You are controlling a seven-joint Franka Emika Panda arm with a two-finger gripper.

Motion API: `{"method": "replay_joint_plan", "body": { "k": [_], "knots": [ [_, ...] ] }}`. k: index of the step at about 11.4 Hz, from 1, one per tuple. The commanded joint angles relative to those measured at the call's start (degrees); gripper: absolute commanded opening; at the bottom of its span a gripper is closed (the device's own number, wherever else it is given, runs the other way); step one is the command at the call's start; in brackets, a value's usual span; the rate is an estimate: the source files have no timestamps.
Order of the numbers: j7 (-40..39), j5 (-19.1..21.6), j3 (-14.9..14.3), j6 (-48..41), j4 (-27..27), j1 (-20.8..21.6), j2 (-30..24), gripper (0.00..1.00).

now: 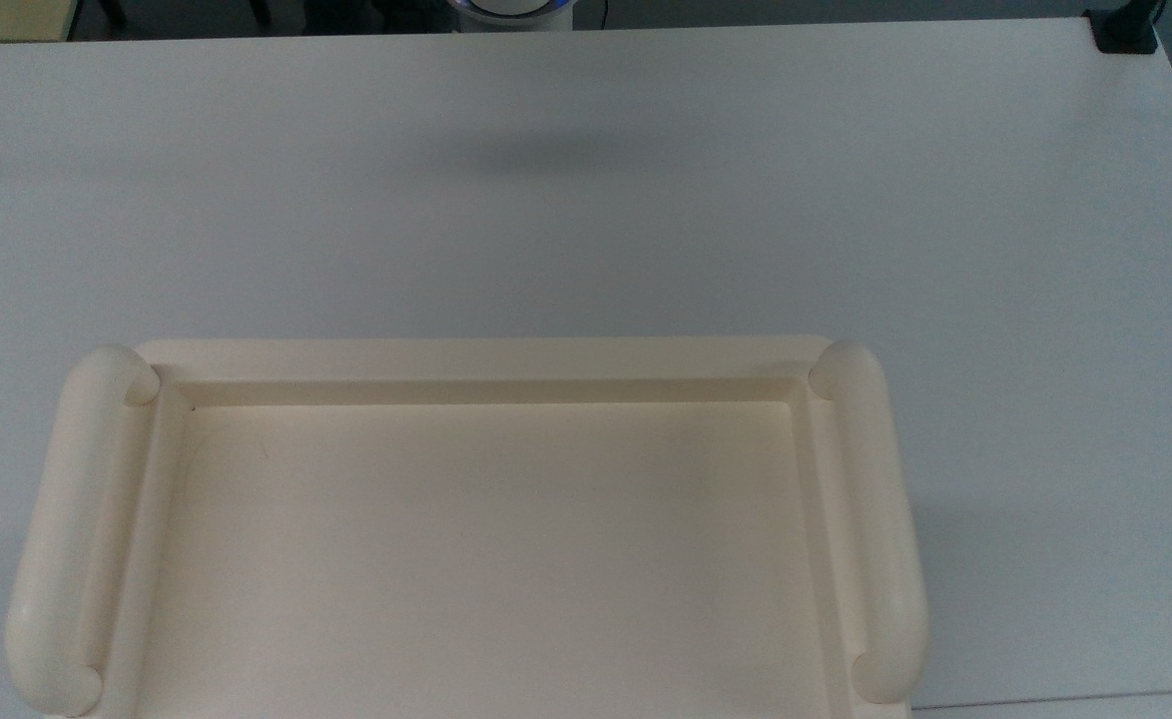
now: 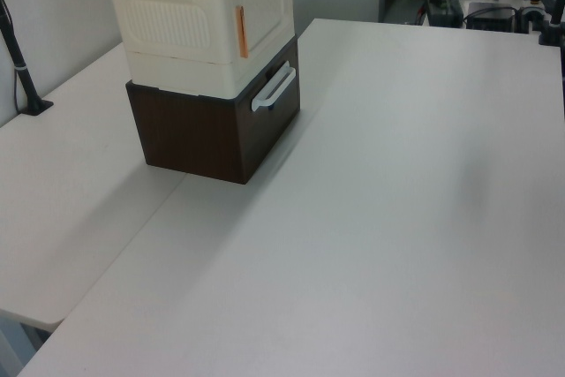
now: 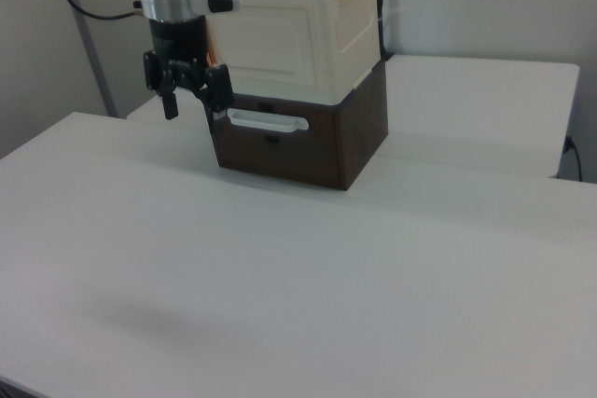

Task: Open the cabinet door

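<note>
My hand (image 3: 194,100) hangs open and empty beside the door (image 3: 270,39); I could hook the drawer handle (image 3: 268,120) below it by mistake.

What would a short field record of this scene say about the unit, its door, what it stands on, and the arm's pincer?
unit: cream plastic cabinet with recessed tray top
door: cream panelled cabinet door, appears closed
base: dark brown wooden box with white bar handle, under the unit
surface: white table
pincer: black two-finger pincer, open, pointing down, at the right view's left of the handle
</note>
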Motion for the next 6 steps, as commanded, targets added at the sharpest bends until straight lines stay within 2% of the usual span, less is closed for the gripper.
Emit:
{"method": "replay_joint_plan", "body": {
  "k": [1,6],
  "knots": [
    [0.3,0.7,0.4,-0.9,0.0,0.4,-0.1,1.00],
    [0.3,0.8,0.4,2.5,-0.1,0.9,0.1,1.00]
  ]
}}
